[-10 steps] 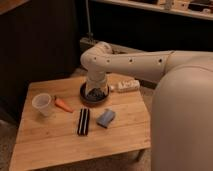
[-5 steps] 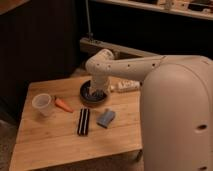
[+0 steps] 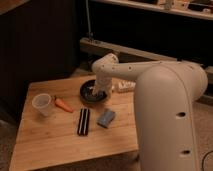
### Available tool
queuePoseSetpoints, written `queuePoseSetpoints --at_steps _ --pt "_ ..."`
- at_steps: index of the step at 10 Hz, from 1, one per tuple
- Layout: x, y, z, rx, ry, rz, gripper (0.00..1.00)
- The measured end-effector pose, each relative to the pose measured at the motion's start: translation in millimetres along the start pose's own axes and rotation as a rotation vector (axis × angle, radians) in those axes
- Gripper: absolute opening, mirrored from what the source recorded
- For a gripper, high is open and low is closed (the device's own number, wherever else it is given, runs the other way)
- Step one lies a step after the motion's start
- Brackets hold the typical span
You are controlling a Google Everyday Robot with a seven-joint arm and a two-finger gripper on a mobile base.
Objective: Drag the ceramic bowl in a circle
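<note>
The ceramic bowl [image 3: 89, 90] is round, shallow and glossy black. It sits on the wooden table [image 3: 50, 135] towards the back middle. My gripper [image 3: 99, 91] reaches down into the bowl's right side, at the end of the white arm [image 3: 150, 70] that comes in from the right. The gripper covers part of the bowl's right rim.
A translucent white cup [image 3: 42, 104] stands at the left, with an orange carrot [image 3: 63, 104] beside it. A black flat bar [image 3: 83, 121] and a blue-grey sponge [image 3: 105, 118] lie in front of the bowl. A white packet [image 3: 125, 86] lies behind the arm. My white body [image 3: 170, 125] fills the right.
The arm and my body have shifted, with the body now covering more of the right side. The bowl has stayed in place.
</note>
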Motion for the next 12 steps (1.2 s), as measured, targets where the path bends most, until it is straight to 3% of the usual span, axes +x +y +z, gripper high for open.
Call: queuePoseSetpoints --at_steps 5,8,10,12 --pt "-14 -14 26 -0.017 0.032 0.133 0.65" --pt "-18 -25 48 -0.049 0.049 0.205 0.65" --pt "-21 -35 58 -0.074 0.055 0.244 0.65" --pt "-23 -27 60 -0.095 0.063 0.24 0.59"
